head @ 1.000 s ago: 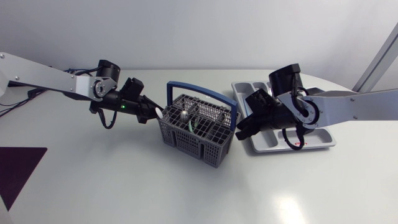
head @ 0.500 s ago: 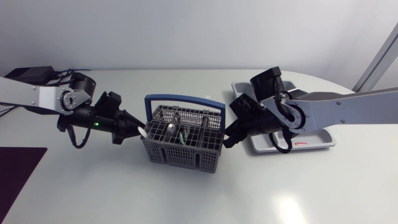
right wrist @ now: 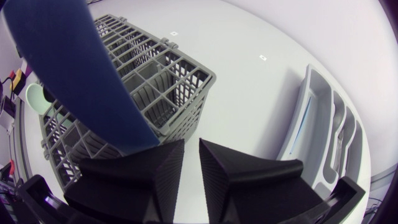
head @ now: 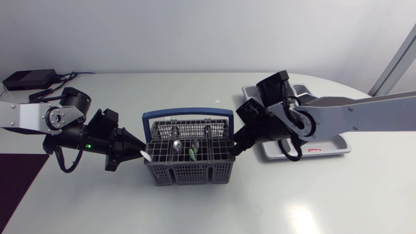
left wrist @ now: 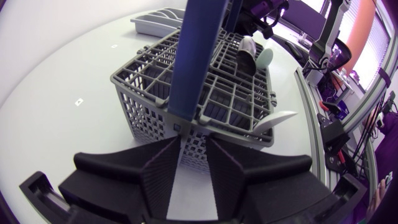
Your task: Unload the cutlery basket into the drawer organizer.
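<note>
The white desk [head: 208,201] fills the head view. The left arm [head: 32,117] comes in from 9 o'clock and the right arm [head: 364,117] from 3 o'clock, both stretched toward the middle.

The grey mesh cutlery basket [head: 188,170] stands upright at the centre of the desk, between the two arms. Its blue handle [head: 188,112] arches over it, leaning toward the basket's 12 o'clock side.

The grey drawer organizer [head: 331,144] lies flat at about 3 o'clock from the basket, apart from it and partly covered by the right arm. The right wrist view shows its long compartments [right wrist: 323,124] beside that arm's gripper.

The left gripper [head: 142,153] sits against the basket's 9 o'clock end. In its own wrist view [left wrist: 194,142] it is right at the end wall, below the handle's foot. I cannot tell whether it is clenched on the wall or only pressed against it. The right gripper [head: 235,145] is at the basket's 3 o'clock end [right wrist: 191,144], with the handle passing close over it. Its grasp cannot be told either.

Inside the basket a metal spoon [head: 177,145] stands bowl up, with a pale green piece [head: 193,154] just beside it at its 4 o'clock. A white utensil [head: 151,155] pokes out at the 9 o'clock end, next to the left gripper.
</note>
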Tool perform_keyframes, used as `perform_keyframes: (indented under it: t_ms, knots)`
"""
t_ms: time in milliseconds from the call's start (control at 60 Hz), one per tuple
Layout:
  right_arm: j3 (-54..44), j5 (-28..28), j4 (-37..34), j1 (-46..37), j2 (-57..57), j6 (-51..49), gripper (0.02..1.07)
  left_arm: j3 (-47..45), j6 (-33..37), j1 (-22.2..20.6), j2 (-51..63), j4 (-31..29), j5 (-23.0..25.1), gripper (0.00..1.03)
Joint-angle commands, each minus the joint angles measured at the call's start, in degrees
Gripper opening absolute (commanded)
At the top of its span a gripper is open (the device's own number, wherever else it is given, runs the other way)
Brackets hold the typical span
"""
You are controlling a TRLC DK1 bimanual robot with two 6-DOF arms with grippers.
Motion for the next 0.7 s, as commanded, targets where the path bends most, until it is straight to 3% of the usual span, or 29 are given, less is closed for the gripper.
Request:
perform_keyframes:
  t_ms: [0, 567, 633, 683]
  knots:
    - [2.4, -0.8, -0.2, 2.1, 0.4, 1.4, 0.27, 2.1, 1.0, -1.5, 1.2, 0.0, 2.7, 0.32]
    - [5.0, 0.4, -0.6, 1.8, 3.4, 1.3, 0.28, 7.4, -3.8, -3.1, 5.5, 1.8, 2.3, 0.32]
    - [4.1, 1.2, -0.6, 1.4, 3.0, 1.1, 0.38, 7.0, -3.4, -2.4, 5.5, 1.8, 2.3, 0.35]
    - [2.9, 2.0, -0.6, 1.0, 2.0, 0.7, 0.67, 6.7, -2.9, -1.0, 5.4, 1.8, 2.3, 0.45]
